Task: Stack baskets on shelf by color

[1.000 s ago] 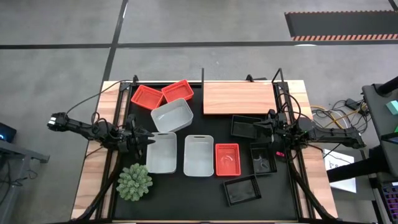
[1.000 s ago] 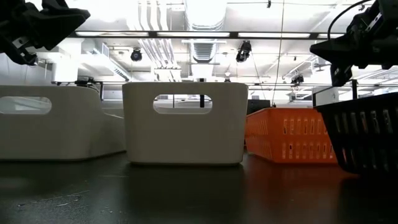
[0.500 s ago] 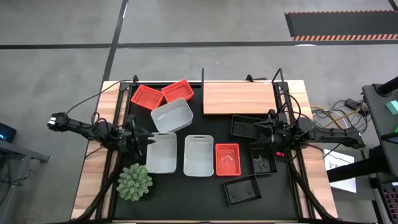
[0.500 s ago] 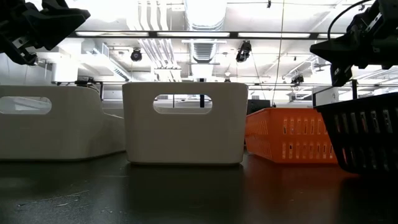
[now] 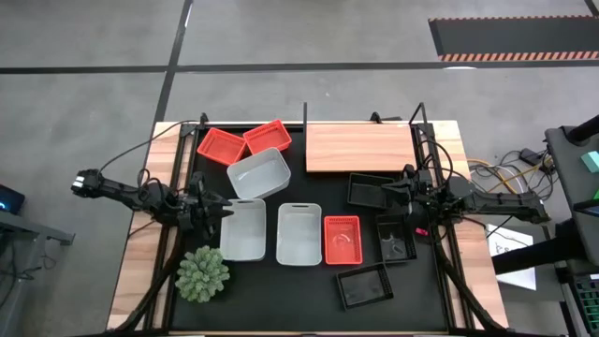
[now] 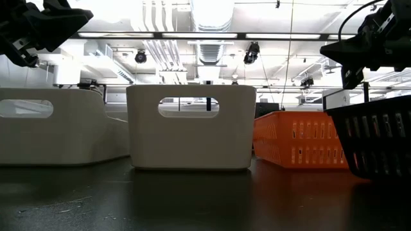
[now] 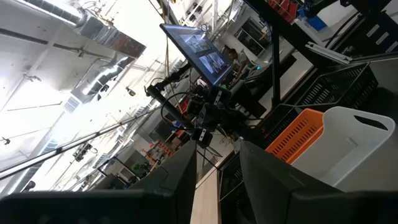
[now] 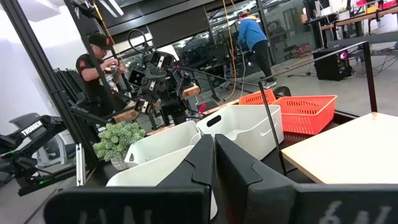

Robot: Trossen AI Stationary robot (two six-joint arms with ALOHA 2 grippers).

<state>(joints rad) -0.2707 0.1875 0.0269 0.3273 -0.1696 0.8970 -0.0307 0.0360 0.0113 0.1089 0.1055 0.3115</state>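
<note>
The wooden shelf (image 5: 360, 148) stands at the table's far right. Two orange baskets (image 5: 245, 141) lie at the far left, a tilted white basket (image 5: 259, 174) in front of them. Two white baskets (image 5: 243, 229) (image 5: 299, 233) and an orange basket (image 5: 342, 240) stand in a row at mid-table. Three black baskets (image 5: 370, 190) (image 5: 396, 239) (image 5: 363, 285) lie on the right. My left gripper (image 5: 225, 211) is open and empty, raised beside the left white basket's left rim. My right gripper (image 5: 384, 195) is shut and empty, raised over the far black basket's right end.
A green spiky plant (image 5: 202, 273) stands at the near left corner of the black mat (image 5: 309, 290). Thin black posts (image 5: 305, 122) rise at the shelf's corners. Two people (image 8: 99, 68) show in the room beyond the table.
</note>
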